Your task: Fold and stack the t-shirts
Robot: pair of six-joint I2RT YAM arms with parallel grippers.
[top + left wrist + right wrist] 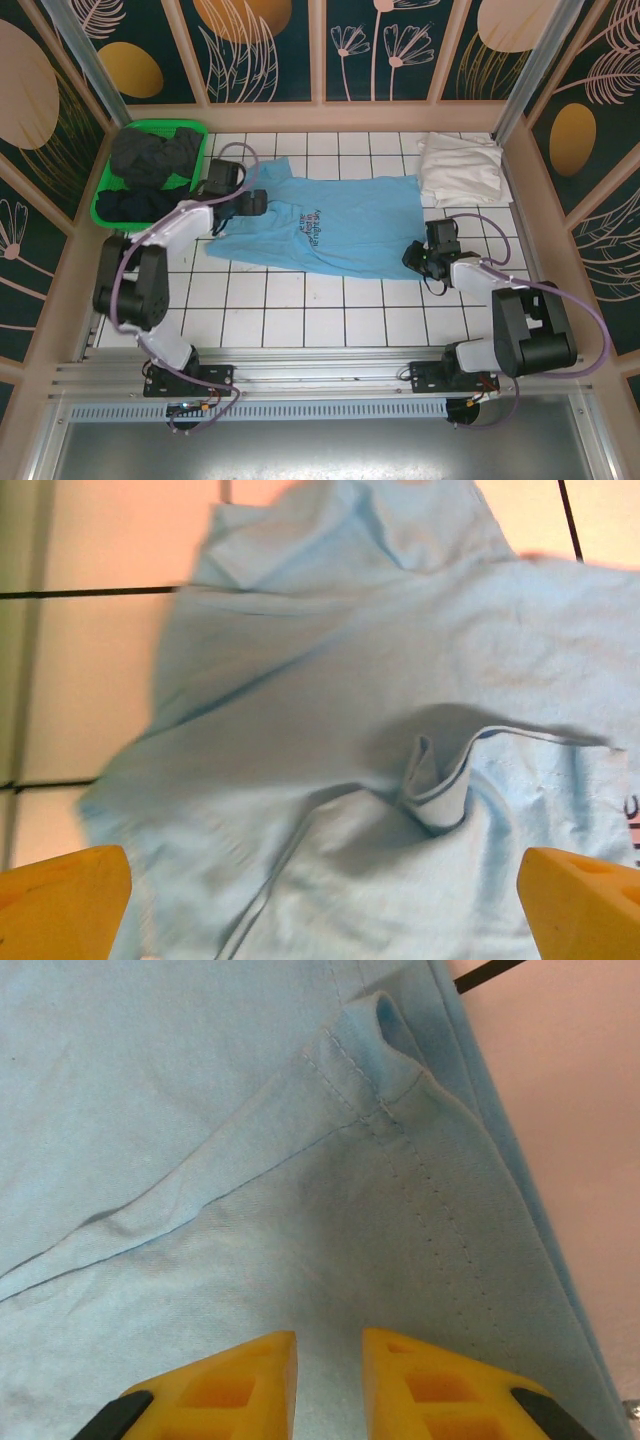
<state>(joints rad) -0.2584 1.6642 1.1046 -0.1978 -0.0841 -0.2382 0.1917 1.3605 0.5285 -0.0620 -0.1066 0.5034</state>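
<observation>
The left end effector [322,905] stood wide apart above the sky-blue t-shirt [350,235]. The right end effector [328,1370] was nearly together over its hem; whether it was clamped could not be determined.

Sky-blue t-shirt [340,225], white t-shirt [458,170], dark t-shirts [150,160] — green basket [160,125].

A light blue t-shirt [340,225] lies spread out and wrinkled mid-frame. A folded white t-shirt [460,168] sits upper right. Dark shirts [150,165] bunch upper left.
</observation>
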